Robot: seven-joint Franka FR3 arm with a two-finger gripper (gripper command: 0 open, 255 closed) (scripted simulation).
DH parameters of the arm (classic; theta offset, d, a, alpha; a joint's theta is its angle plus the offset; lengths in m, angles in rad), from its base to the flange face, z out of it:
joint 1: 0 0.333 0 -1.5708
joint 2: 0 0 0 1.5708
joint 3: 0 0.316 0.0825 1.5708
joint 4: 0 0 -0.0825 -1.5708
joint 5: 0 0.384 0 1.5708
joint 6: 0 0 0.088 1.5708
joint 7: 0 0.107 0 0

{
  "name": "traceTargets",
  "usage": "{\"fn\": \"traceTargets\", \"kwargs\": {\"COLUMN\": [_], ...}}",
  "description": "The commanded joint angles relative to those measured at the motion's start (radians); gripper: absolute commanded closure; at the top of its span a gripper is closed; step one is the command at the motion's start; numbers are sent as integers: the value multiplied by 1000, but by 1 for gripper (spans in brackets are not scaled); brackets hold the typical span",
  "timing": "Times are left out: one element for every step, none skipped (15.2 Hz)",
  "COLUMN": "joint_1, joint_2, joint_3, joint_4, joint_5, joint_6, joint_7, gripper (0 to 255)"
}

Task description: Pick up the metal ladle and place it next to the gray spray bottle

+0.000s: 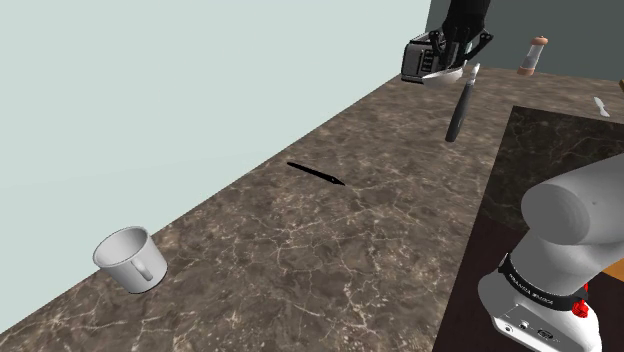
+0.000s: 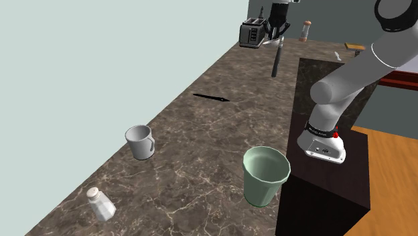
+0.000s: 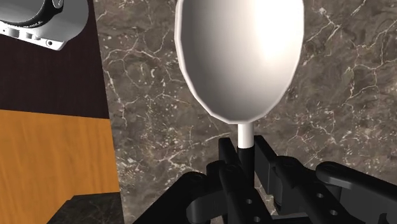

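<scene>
- Countertop: dark marbled slab. The ladle is held well above it, judged so that the hanging handle clears the surface during transfer.
- Ladle: airborne just beside the toaster, touching only the gripper.
- Gripper: fingers nearly closed, clasping the ladle's black handle just below the white stem.
- Small pale bottle: possibly the destination, unconfirmed.

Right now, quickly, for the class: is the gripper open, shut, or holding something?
Gripper: shut on the ladle, clasping its black handle just below the white stem.
</scene>
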Motion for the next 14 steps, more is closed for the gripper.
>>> {"fn": "traceTargets", "kwargs": {"joint_1": [0,0,0,0,0,1,1,1,1,1,1,1,1,1], "joint_2": [-5,-7,-9,-11,-12,-13,-14,-15,-16,-16,-16,-16,-16,-15], "joint_3": [1,1,2,2,3,3,4,4,4,5,5,6,6,7], "joint_4": [-31,-46,-61,-75,-90,-104,-119,-133,-147,-160,-174,-187,-200,-213], "joint_5": [1,1,1,2,2,3,3,4,4,5,5,6,6,7], "joint_6": [26,39,52,65,78,91,105,118,131,144,158,171,185,198], "joint_7": [-2,-3,-4,-5,-7,-8,-9,-10,-11,-12,-13,-14,-15,-16], "gripper": [255,255,255,255,255,255,255,255,255,255,255,255,255,255]}}
